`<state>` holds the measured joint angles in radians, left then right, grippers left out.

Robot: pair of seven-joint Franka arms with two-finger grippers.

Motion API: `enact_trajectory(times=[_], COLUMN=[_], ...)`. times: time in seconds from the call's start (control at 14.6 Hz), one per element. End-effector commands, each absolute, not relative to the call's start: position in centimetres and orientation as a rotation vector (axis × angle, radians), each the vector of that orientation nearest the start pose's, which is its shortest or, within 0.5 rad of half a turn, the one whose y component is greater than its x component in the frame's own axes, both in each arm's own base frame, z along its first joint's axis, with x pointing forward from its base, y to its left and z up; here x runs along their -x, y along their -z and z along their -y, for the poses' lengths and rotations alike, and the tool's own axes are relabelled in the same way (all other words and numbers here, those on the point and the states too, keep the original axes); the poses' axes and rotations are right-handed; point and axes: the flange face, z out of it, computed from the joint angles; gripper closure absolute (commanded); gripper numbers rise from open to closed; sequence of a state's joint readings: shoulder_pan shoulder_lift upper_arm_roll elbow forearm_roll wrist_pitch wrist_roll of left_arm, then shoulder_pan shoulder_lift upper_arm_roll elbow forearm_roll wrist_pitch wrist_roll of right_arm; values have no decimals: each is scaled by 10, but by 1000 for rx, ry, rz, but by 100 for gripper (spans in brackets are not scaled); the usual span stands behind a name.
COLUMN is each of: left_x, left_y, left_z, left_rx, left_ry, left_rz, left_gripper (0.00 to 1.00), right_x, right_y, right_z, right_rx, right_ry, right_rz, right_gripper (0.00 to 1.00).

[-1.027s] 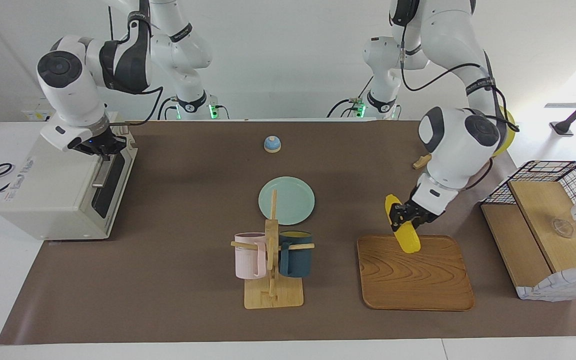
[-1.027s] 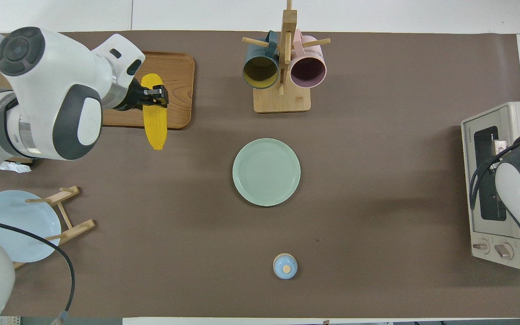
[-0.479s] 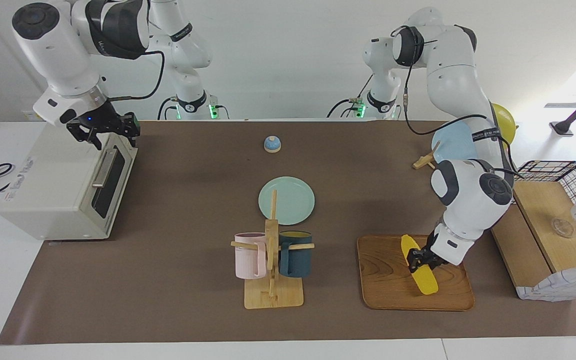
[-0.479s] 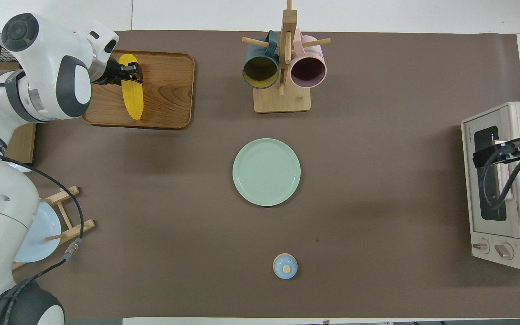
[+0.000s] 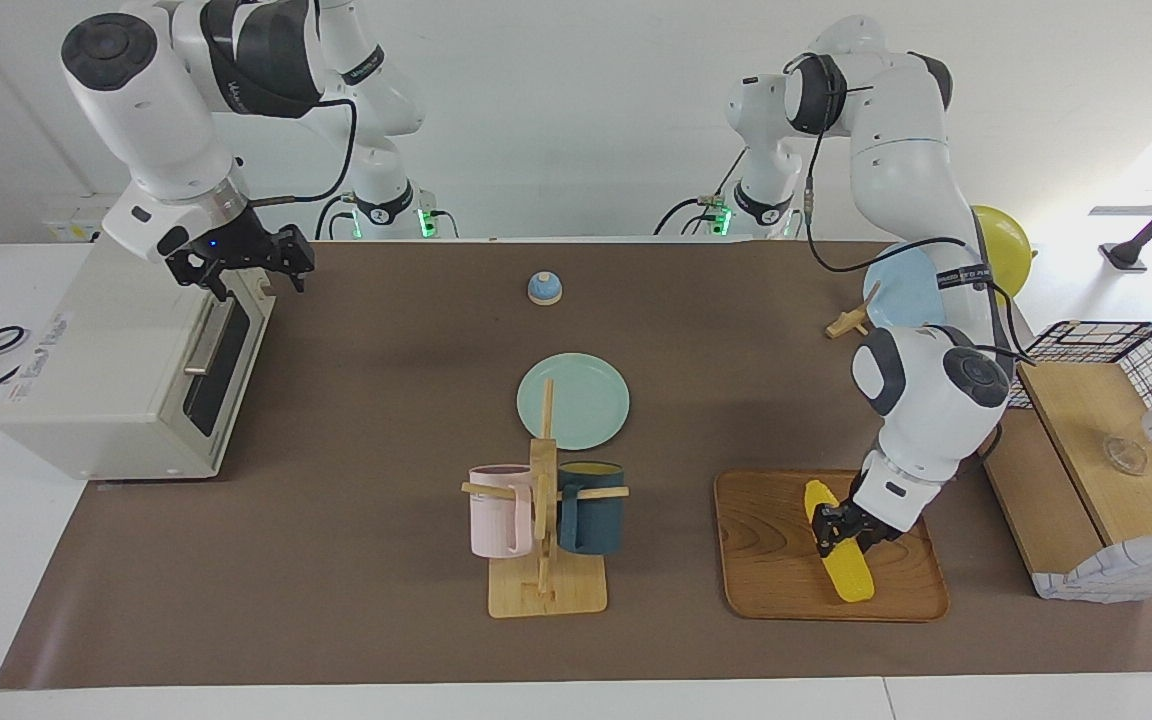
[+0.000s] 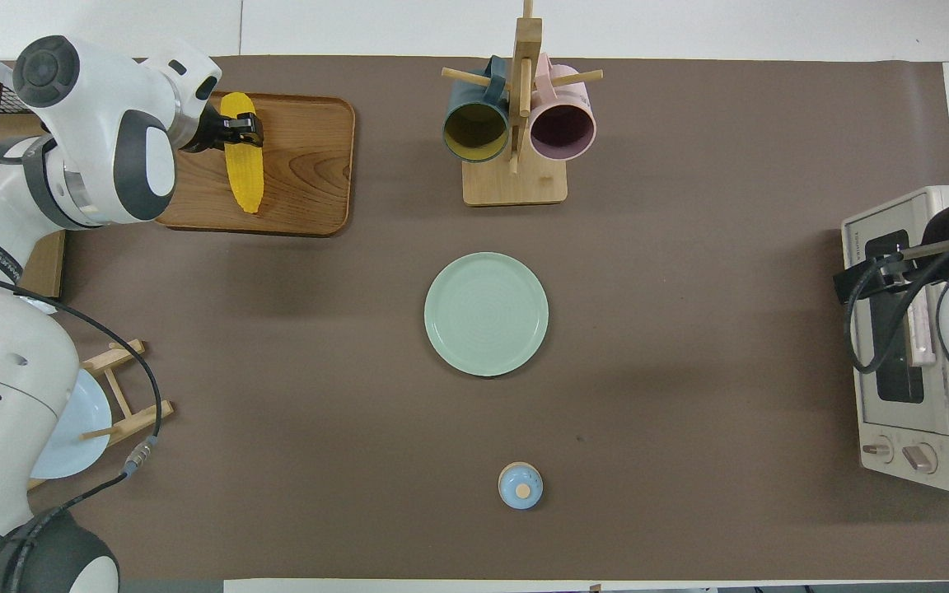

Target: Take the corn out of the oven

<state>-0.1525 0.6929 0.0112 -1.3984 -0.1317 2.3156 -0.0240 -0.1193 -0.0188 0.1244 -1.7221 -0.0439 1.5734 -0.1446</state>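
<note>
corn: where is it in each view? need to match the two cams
Facing view: the corn lies on the wooden tray, lower right of the picture, with the left pincer on it.
Overhead view: the corn is at upper left, on the same tray, with the pincer at its end.
Shared landmark: the mug rack, beside the tray in both.

Grained wooden tray point(image 5: 786, 560), matt brown paper-like surface point(image 5: 386, 400), glossy plastic-looking corn point(image 5: 839, 545), smooth cream oven point(image 5: 106, 370).
</note>
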Motion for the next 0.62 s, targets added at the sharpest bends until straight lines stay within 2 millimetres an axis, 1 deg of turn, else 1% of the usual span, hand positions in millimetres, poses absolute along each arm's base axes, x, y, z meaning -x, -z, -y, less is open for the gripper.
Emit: enact_trajectory(times=[0.0, 0.07, 0.21, 0.27, 0.34, 0.41, 0.55], left_x=[-737, -736, -730, -724, -715, -704, -680], left_y=[-320, -325, -360, -381, -409, -434, -485], left_z=[106, 102, 99, 96, 94, 93, 89], left_rx=[3210, 3212, 3225, 3230, 3236, 3240, 3245], left_ry=[345, 320, 291, 276, 253, 213, 148], left_rz=[-117, -115, -110, -104, -101, -95, -94], left_gripper=[0, 0, 0, 0, 0, 0, 0], right_x=[-542, -541, -542, -542, -542, -541, -542], right_y=[-563, -564, -566, -566, -565, -565, -566], right_z=[-8, 2, -3, -6, -11, -8, -10], right_rx=[3136, 3129, 3132, 3137, 3140, 3141, 3141], right_ry=[-264, -268, -256, -252, -255, -260, -258], right_rz=[196, 164, 176, 189, 204, 197, 199], right_gripper=[0, 0, 0, 0, 0, 0, 0])
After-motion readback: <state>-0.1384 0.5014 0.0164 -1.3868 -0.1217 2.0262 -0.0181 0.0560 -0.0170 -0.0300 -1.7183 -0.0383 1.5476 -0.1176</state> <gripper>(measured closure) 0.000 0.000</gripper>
